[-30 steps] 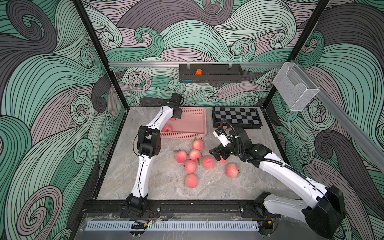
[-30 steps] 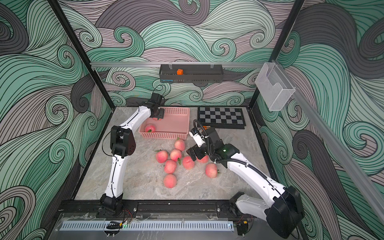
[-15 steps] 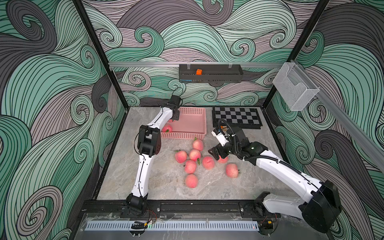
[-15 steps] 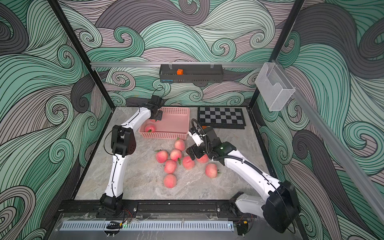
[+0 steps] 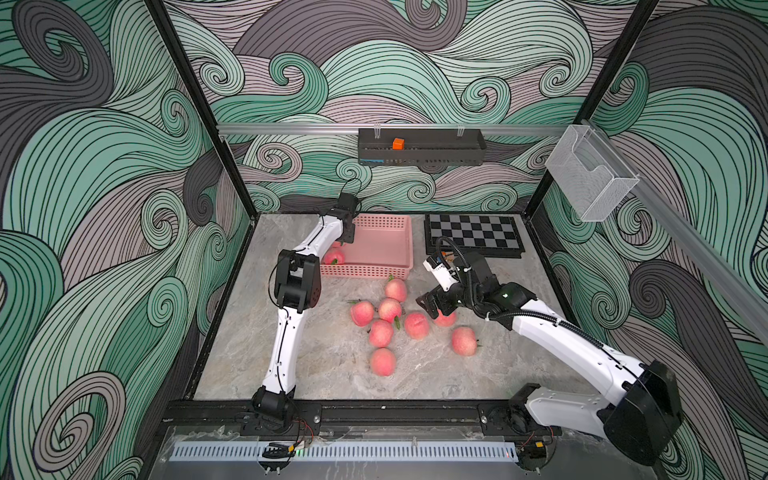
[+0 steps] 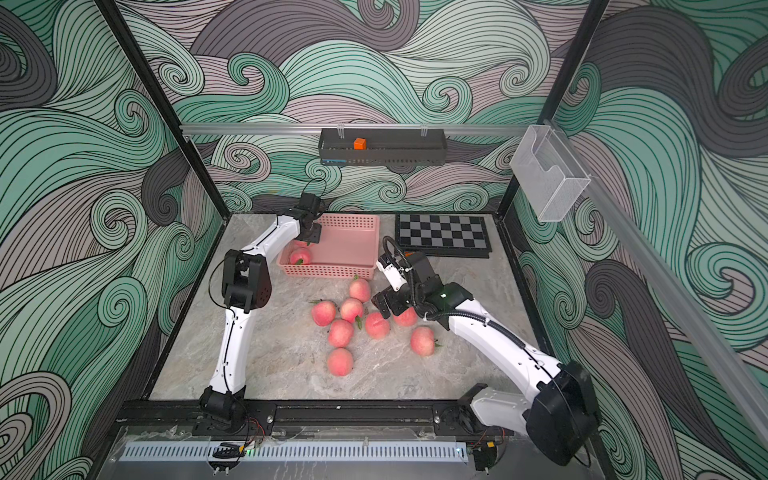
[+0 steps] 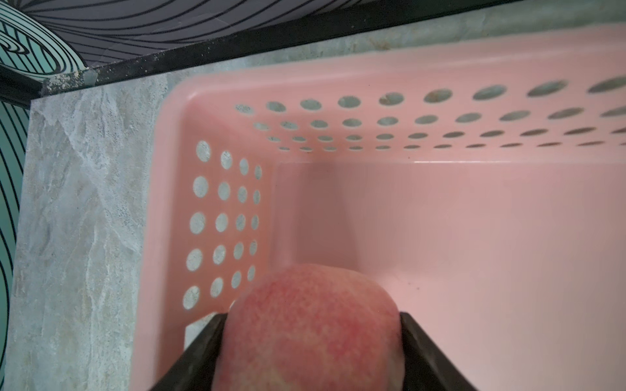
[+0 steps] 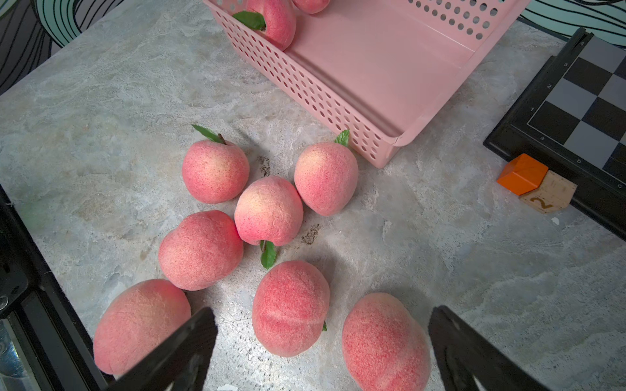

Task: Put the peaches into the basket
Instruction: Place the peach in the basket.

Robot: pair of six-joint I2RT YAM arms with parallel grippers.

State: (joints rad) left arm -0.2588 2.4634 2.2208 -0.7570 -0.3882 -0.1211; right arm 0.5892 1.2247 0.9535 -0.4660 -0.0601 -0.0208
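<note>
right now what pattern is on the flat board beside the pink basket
Black-and-grey checks on the flat black-framed board, clearest in a top view.

right end effector drawn in and down, now just above the loose peaches

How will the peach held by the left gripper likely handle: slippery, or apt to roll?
Likely not slippery: the peach has matte skin and sits clamped in the left gripper. Being round, it may roll on the smooth floor of the basket when released.
</note>
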